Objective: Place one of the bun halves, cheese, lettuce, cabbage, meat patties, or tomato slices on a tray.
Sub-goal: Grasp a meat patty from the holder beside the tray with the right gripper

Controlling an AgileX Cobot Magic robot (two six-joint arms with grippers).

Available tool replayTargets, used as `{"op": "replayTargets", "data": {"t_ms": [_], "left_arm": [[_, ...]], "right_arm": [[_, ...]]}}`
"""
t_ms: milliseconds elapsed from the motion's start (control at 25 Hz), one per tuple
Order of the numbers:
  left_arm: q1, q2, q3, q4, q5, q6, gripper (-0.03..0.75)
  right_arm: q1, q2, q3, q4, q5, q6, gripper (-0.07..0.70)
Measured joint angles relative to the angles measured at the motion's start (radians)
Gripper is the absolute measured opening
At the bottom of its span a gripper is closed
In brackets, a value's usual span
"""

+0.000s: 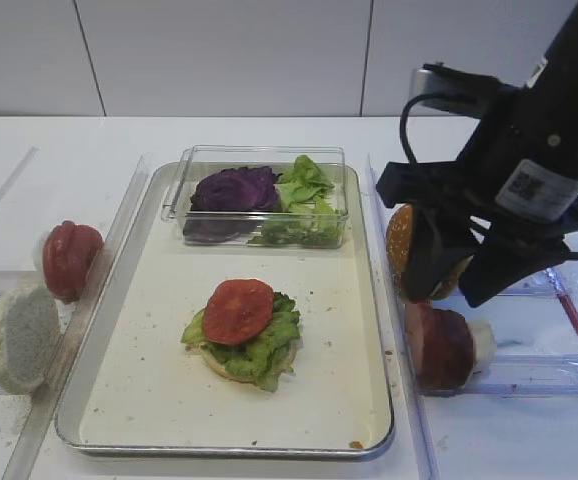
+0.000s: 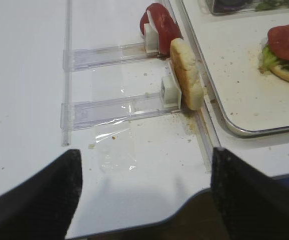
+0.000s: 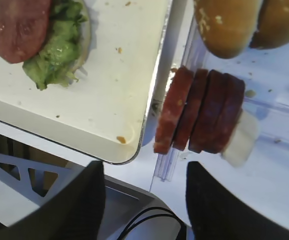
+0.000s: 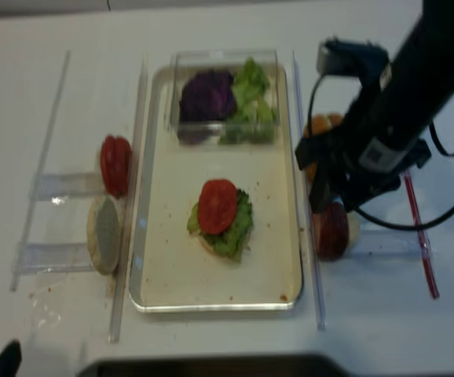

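On the silver tray [image 1: 159, 395] lies a stack: a bun half [image 1: 231, 368], green lettuce [image 1: 274, 345] and a tomato slice [image 1: 239, 310] on top. Right of the tray, meat patties [image 1: 441, 345] [image 3: 199, 110] stand on edge in a clear rack, with golden bun halves [image 1: 401, 240] behind them. My right gripper [image 1: 459, 275] [image 3: 144, 200] is partly open, low beside the patties, holding nothing. Tomato slices [image 2: 159, 22] and a pale bun half [image 2: 187, 75] stand in the left racks. My left gripper [image 2: 147, 195] is open and empty over the table's front left edge. No cheese shows.
A clear plastic box [image 1: 259, 160] at the back of the tray holds purple cabbage [image 1: 234, 188] and more lettuce [image 1: 304, 200]. Clear rails [image 2: 114, 107] run along both sides of the tray. The right arm's cable loops out over the right rack.
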State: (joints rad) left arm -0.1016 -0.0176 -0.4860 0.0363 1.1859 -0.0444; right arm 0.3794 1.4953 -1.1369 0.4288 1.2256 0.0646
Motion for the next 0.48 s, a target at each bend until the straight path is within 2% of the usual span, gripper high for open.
{"op": "replayTargets", "data": {"t_ms": [160,480], "left_arm": [[0.0,0.0,0.0,0.0,0.0,0.0,0.492],[0.0,0.0,0.0,0.0,0.0,0.0,0.492]], "right_arm": [[0.029,0.029,0.0,-0.009,-0.002,0.029,0.389],[0.033,0.067,0.0,-0.048,-0.004,0.095,0.383]]}}
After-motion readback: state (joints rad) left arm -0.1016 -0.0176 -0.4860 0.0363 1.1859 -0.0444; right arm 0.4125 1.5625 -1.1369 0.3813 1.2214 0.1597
